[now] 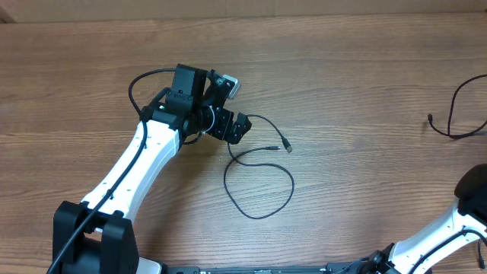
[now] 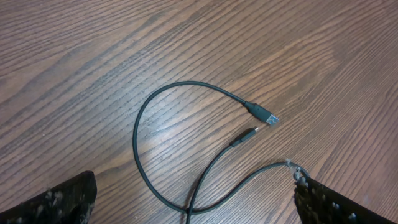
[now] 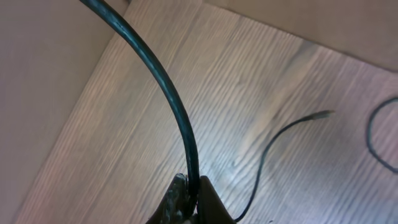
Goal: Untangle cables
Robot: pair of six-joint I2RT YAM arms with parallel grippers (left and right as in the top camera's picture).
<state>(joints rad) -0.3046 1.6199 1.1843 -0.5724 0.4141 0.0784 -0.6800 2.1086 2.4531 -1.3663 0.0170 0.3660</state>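
We find the looped cable (image 2: 186, 84) at desk (image 1: 365, 46) centre, beside the wide-open, empty left tool (image 2: 193, 202); the second cable (image 3: 173, 99), at three o'clock, pinched in the closed right tool (image 3: 189, 200). Untangling seems nearly done.

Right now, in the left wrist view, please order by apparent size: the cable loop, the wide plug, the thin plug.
1. cable loop
2. wide plug
3. thin plug: similar length, just narrower.

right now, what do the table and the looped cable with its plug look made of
The table: wood or wood-look laminate, matte brown, grain lines. The cable: probably rubbery plastic jacket, smooth, dark, slight sheen. Its plug: metal-looking silvery tip.
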